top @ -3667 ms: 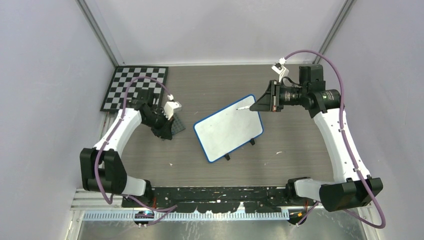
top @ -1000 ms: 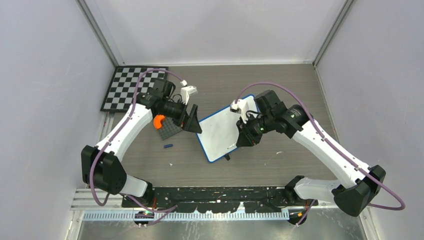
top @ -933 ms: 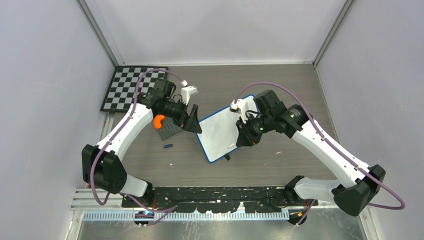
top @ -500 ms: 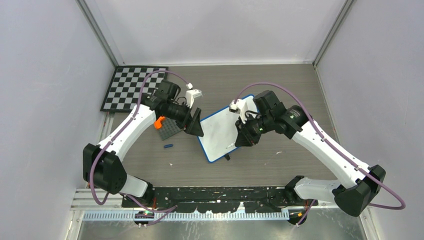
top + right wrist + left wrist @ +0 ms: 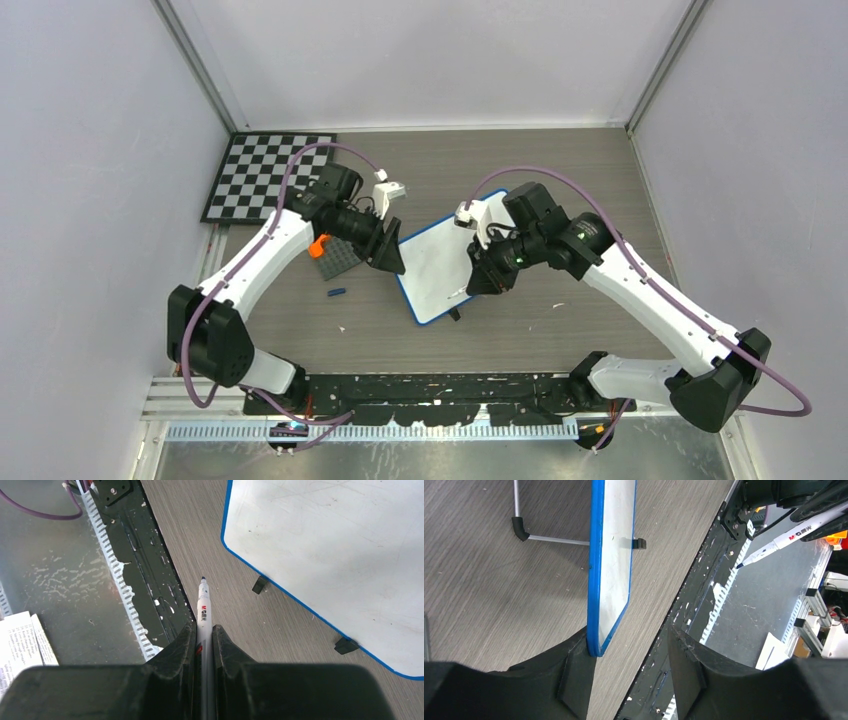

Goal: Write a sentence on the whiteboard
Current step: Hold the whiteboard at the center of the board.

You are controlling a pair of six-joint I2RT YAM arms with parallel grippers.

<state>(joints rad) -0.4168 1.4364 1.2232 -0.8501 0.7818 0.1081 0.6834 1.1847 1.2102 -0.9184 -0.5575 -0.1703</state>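
Left tool (image 5: 629, 646) released, straddling the whiteboard (image 5: 611, 555) at its rounded blue corner. Right tool (image 5: 203, 630) clenched on white marker (image 5: 202, 610); tip off the board, over woodgrain counter (image 5: 235, 615).

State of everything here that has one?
Whiteboard: blank, nothing written.
Marker: uncapped, tip off the whiteboard.
Cap: off, lying on the table.
Left hand: open, astride the whiteboard's corner.
Right hand: shut on marker.
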